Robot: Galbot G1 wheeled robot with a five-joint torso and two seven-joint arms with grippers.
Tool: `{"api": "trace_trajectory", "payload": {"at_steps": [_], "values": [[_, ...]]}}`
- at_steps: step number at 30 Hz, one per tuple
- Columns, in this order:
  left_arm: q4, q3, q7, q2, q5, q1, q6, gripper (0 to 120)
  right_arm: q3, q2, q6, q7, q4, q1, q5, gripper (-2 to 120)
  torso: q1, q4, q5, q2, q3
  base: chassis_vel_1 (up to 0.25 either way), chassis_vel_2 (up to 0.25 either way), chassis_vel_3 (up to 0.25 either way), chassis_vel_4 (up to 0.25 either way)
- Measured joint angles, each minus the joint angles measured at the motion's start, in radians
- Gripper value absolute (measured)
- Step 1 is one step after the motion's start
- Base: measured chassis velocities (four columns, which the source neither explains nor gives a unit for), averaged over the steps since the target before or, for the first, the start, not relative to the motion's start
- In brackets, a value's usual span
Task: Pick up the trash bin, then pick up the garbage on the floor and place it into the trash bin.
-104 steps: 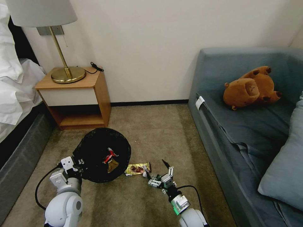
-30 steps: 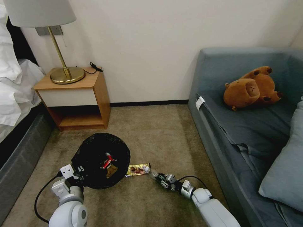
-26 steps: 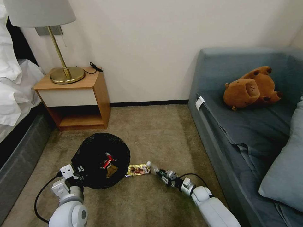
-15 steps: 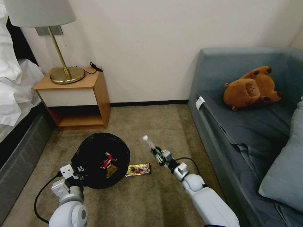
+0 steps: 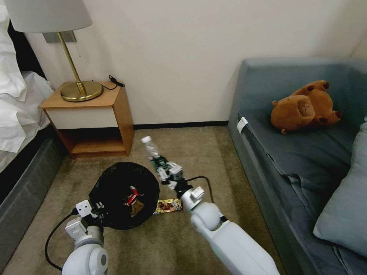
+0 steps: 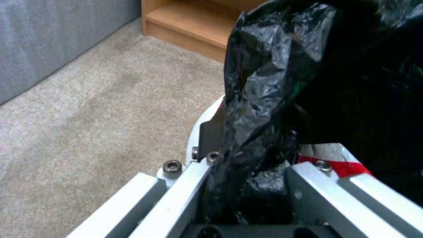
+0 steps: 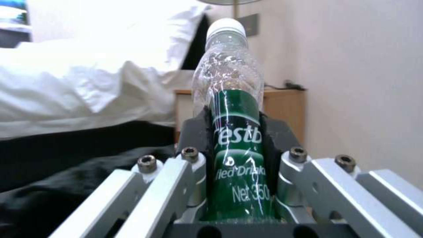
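The trash bin (image 5: 114,191), lined with a crinkled black bag (image 6: 273,82), is tilted over the carpet at lower left. My left gripper (image 5: 94,208) is shut on its near rim; the bag edge sits pinched between the fingers (image 6: 176,185). Inside lie a red-white wrapper (image 5: 132,194) and a tan scrap (image 5: 137,206). My right gripper (image 5: 165,170) is shut on a clear bottle with a green label (image 5: 151,149), (image 7: 233,132), held in the air just beyond the bin's far right rim, cap pointing up and away. A yellow-brown snack wrapper (image 5: 167,205) lies on the floor right of the bin.
A wooden nightstand (image 5: 90,114) with a brass lamp (image 5: 78,89) stands at the back left beside the bed (image 5: 19,114). A grey-blue sofa (image 5: 302,152) with a brown plush toy (image 5: 304,107) and a pillow (image 5: 346,202) lines the right side. Carpet lies open between them.
My right gripper closed on the bottle on the floor by the snack wrapper, then lifted it up and leftward to the bin's far rim. The left gripper kept hold of the bin.
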Motion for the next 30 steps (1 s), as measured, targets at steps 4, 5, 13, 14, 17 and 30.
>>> {"api": "trace_trajectory", "payload": {"at_steps": [4, 5, 13, 14, 17, 30], "values": [[0.000, -0.004, 0.001, 0.000, -0.005, -0.003, 0.000, 1, -0.026, 0.021, 0.000, 0.000, -0.028, 0.006, -0.025, 19, 0.000, 0.0001, 0.0000, 0.000, 0.000, 0.000, 0.000, 0.000, 0.000], [0.000, -0.006, 0.001, 0.001, -0.007, -0.004, 0.000, 1, -0.030, 0.029, 0.003, -0.002, -0.044, 0.006, -0.036, 19, 0.000, 0.0001, 0.0000, 0.000, 0.000, 0.000, 0.000, 0.000, 0.000], [0.001, -0.007, 0.003, 0.003, -0.011, -0.010, 0.000, 1, -0.044, 0.046, 0.040, -0.032, -0.115, -0.046, -0.112, 19, 0.000, 0.0000, 0.0000, 0.000, 0.000, 0.000, 0.000, 0.000, 0.000], [0.001, -0.007, 0.003, 0.003, -0.011, -0.010, 0.000, 1, -0.044, 0.046, 0.040, -0.032, -0.115, -0.046, -0.112, 19, 0.000, 0.0000, 0.0000, 0.000, 0.000, 0.000, 0.000, 0.000, 0.000], [0.001, 0.003, 0.002, -0.004, -0.010, -0.013, 0.000, 1, -0.045, 0.042, 0.057, -0.057, -0.132, -0.092, -0.165, 19, 0.000, 0.0000, 0.0001, 0.000, 0.000, 0.000, 0.000, 0.000, 0.000], [-0.002, 0.015, 0.001, -0.013, 0.001, -0.013, 0.002, 1, -0.010, 0.016, 0.059, -0.108, -0.101, -0.134, -0.188, 65, 0.000, -0.0001, 0.0002, 0.000, 0.000, 0.000, 0.000, 0.000, 0.000]]}}
